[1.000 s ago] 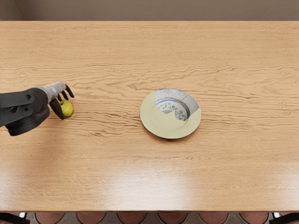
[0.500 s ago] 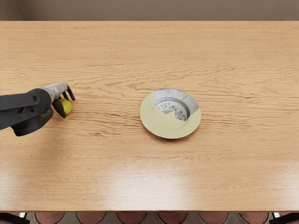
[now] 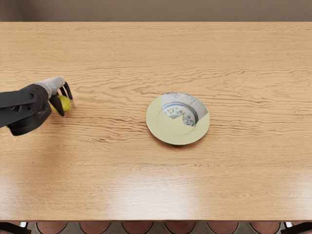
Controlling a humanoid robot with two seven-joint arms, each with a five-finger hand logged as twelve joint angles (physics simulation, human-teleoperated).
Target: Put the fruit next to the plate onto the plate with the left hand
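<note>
Left robot hand (image 3: 55,91) clasps fruit (image 3: 66,103) by left edge of table (image 3: 146,185).

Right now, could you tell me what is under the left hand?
A yellow-green fruit sits in the curled fingers of the left hand. Only its right side shows; the hand covers the rest and whether it touches the table.

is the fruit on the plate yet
No, off it: the fruit is far from the plate, in the left hand.
</note>
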